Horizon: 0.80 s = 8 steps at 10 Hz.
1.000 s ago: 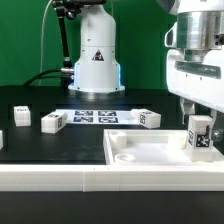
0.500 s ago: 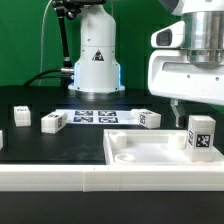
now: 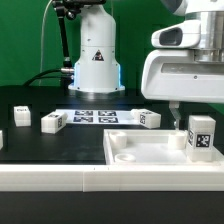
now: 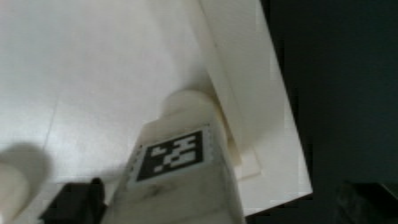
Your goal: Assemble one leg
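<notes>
The leg [image 3: 200, 136], a small white block with a square tag, stands upright on the near right corner of the white panel [image 3: 140, 150] at the exterior view's right. My gripper [image 3: 197, 108] hangs just above it, open, with one finger [image 3: 176, 116] clear of the leg's left side. In the wrist view the leg [image 4: 183, 160] stands on the panel [image 4: 107, 70] near its edge. A dark finger [image 4: 73, 202] is apart from the leg.
Three more tagged white blocks [image 3: 22, 115] [image 3: 52, 121] [image 3: 148, 118] lie on the black table around the marker board [image 3: 95, 116]. The robot base [image 3: 95, 55] stands behind. A white bar [image 3: 60, 176] runs along the front.
My gripper was just above the leg. It has stayed open at the same height, shifting slightly towards the exterior view's left. The leg stays standing on the panel.
</notes>
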Each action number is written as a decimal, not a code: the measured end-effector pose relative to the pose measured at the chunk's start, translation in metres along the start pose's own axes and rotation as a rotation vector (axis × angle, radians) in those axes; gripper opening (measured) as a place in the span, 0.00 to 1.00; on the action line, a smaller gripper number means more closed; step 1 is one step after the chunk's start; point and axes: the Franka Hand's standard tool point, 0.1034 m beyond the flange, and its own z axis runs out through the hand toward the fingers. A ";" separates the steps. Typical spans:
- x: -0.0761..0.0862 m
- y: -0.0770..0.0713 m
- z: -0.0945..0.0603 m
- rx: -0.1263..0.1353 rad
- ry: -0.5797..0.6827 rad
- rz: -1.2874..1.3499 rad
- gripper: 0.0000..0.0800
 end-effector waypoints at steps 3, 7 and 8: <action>0.006 0.014 0.001 -0.008 0.002 -0.271 0.81; 0.007 0.017 0.001 -0.017 0.003 -0.315 0.60; 0.007 0.017 0.001 -0.017 0.003 -0.315 0.36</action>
